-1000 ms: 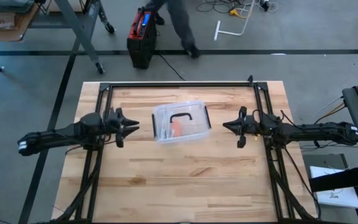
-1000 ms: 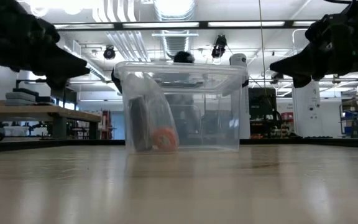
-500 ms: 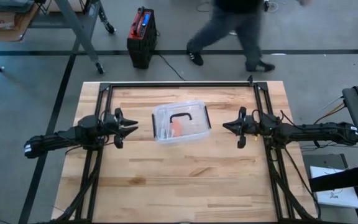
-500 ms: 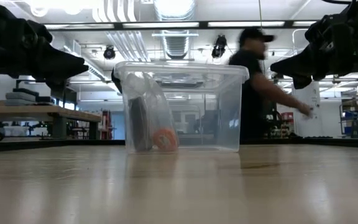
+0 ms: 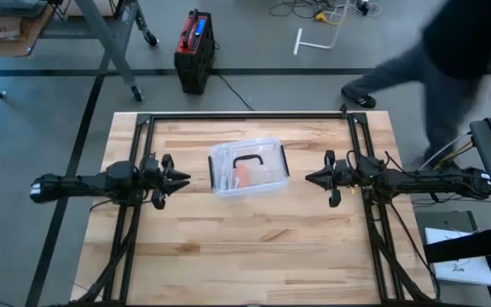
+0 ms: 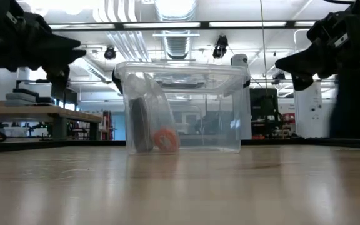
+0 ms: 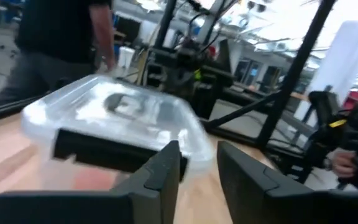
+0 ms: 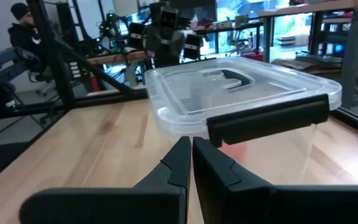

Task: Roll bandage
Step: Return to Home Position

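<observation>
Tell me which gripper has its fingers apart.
The left gripper: a clear gap shows between its fingers, while the right gripper has its fingers pressed together.

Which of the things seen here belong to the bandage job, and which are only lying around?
Job: closed clear container; orange roll inside it; left gripper, right gripper, either side, not touching.
Lying about: red-black case, white T-shaped bar, both on floor; person.

Clear container (image 6: 212, 106) closed, upright mid-table; orange roll (image 6: 164, 139) inside.
</observation>
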